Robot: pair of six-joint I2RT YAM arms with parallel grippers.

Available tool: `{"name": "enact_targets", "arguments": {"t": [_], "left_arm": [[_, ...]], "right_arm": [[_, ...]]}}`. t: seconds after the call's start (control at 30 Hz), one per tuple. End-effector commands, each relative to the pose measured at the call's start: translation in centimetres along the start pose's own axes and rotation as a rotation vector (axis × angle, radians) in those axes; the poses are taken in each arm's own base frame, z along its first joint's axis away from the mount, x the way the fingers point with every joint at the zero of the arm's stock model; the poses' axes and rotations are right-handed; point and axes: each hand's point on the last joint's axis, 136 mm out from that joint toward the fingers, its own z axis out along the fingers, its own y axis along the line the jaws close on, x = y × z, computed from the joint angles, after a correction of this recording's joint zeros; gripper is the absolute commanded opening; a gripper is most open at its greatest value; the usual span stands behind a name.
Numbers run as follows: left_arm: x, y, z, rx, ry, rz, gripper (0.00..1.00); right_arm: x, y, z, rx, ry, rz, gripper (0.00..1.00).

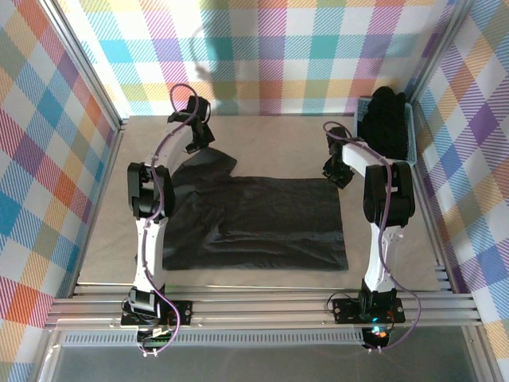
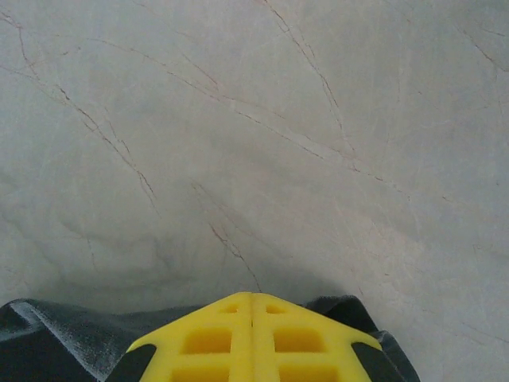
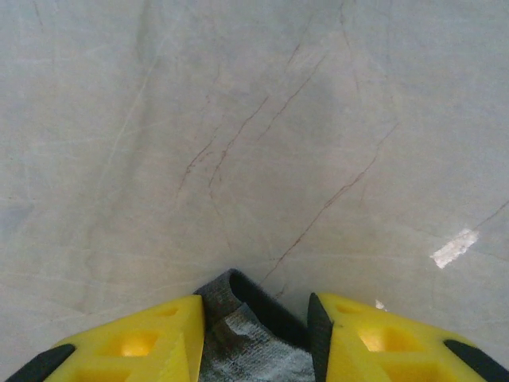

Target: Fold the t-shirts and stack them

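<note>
Top external view had one black t-shirt [image 1: 262, 223] spread flat mid-table, looking only partly folded, so I'd say folding had barely begun and stacking was all left. More dark shirts [image 1: 387, 119] sat in the basket [image 1: 411, 131] at the far right corner. Left gripper [image 2: 252, 338] was pinched closed on the shirt's far left bit; right gripper [image 3: 254, 338] had jaws apart around the far right corner. Plenty of bare table [image 1: 262, 135] along the far edge.

No legible text or labels.
</note>
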Motion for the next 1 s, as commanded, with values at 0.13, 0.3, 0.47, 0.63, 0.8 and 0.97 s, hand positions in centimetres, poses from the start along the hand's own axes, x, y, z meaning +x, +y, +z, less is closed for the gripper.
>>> {"name": "enact_targets", "arguments": {"t": [0.13, 0.3, 0.47, 0.63, 0.8, 0.97], "left_arm": [[-1.2, -0.3, -3.9, 0.033, -0.044, -0.015, 0.0], [-1.0, -0.6, -4.0, 0.037, -0.046, -0.016, 0.0], [-0.9, -0.8, -4.1, 0.04, -0.045, -0.015, 0.0], [-0.6, -0.8, -4.5, 0.036, -0.038, -0.005, 0.0], [-0.2, -0.5, -5.2, 0.031, -0.028, -0.001, 0.0], [0.6, 0.2, -6.2, 0.014, -0.022, 0.002, 0.0]], "right_arm": [[-1.3, 0.8, -2.4, -0.025, -0.041, -0.035, 0.45], [-0.9, 0.6, -2.2, -0.013, -0.016, -0.01, 0.45], [-0.3, 0.7, -0.7, -0.004, 0.015, -0.008, 0.45], [-0.1, 1.2, 0.4, 0.002, 0.043, -0.041, 0.4], [0.7, 0.1, 0.6, 0.043, 0.073, -0.049, 0.26], [1.2, -1.2, 0.2, 0.094, 0.086, -0.063, 0.13]]}}
